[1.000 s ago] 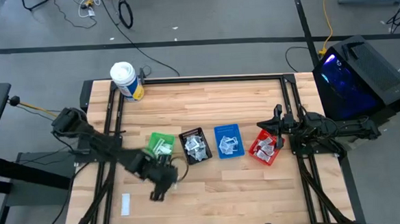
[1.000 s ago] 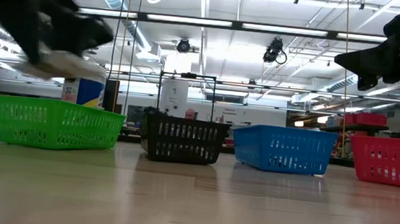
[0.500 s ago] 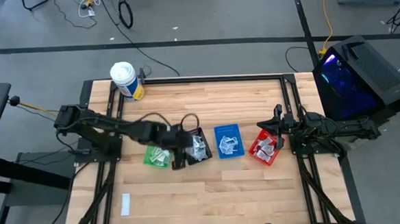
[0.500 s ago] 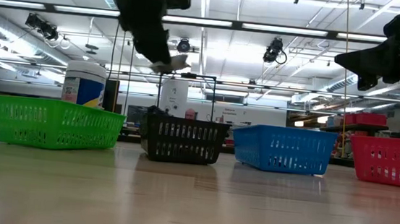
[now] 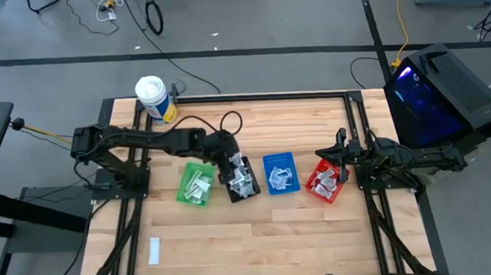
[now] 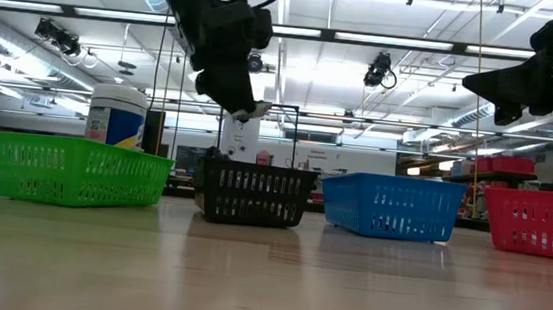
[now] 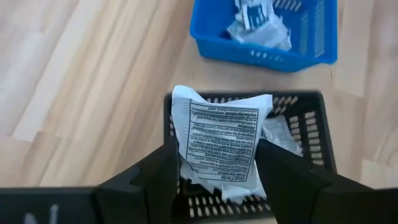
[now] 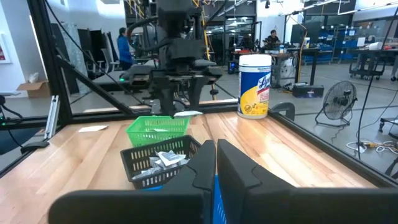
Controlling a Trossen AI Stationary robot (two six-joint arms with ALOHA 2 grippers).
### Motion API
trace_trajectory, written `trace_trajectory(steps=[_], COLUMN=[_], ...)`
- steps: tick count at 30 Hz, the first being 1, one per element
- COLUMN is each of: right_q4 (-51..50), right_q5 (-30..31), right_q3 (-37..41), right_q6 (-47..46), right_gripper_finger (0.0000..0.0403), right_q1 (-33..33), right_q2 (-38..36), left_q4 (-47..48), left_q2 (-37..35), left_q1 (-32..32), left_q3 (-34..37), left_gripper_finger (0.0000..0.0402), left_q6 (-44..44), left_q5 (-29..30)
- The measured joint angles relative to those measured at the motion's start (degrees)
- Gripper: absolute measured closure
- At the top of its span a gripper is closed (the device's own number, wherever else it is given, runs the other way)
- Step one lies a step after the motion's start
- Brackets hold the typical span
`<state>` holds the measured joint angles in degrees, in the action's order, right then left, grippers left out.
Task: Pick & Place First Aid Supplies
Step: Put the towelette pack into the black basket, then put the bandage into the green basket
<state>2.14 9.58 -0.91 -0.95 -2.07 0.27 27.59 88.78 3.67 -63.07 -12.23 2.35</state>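
My left gripper hangs over the black bin, shut on a white sachet printed with black text. In the low view the sachet sticks out below the fingertips, above the bin's rim. The green bin, black bin, blue bin and red bin stand in a row across the table's middle, each holding sachets. One more sachet lies flat near the table's front left. My right gripper waits shut and level at the right edge, by the red bin. My left gripper pinches the sachet between its two fingers, which stand on its two side edges at the lower half. The fingers slant down, coming from the table's left side. The crumpled sachet is lifted clear above the black bin, its printed face toward the wrist camera.
A white cylindrical tub with a yellow-blue label stands at the table's far left corner. Bare wood lies in front of and behind the row of bins. Dark frame rails run along the table's sides.
My left gripper has swung from the table's near left toward the far edge and the right, passing over the green bin and rising a little, and now hangs over the black bin. The sachet has travelled with it, held throughout.
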Motion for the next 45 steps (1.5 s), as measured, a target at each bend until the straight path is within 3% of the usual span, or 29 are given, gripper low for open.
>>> trace_trajectory(steps=[18, 26, 38, 45], right_q4=[-0.03, -0.03, -0.03, -0.03], right_q5=[-0.01, 0.01, 0.00, 0.00], right_q3=[-0.02, -0.01, 0.00, -0.02], right_q6=[0.00, 0.00, 0.00, 0.00], right_gripper_finger=[0.0380, 0.0380, 0.0380, 0.0380], right_q1=[-0.02, 0.00, -0.01, 0.00], right_q2=[0.00, 0.02, 0.00, 0.00], left_q4=[-1.59, -1.46, -4.08, -3.81], left_q2=[5.47, 6.96, 6.83, 5.32], left_q1=[0.23, -0.04, -1.71, -1.66], left_q3=[0.02, 0.04, 0.04, 0.04], left_gripper_finger=[0.0186, 0.0182, 0.0076, 0.0072], left_q6=[-5.27, -7.08, -8.10, -2.76], left_q5=[-2.50, -7.72, -6.80, -16.58])
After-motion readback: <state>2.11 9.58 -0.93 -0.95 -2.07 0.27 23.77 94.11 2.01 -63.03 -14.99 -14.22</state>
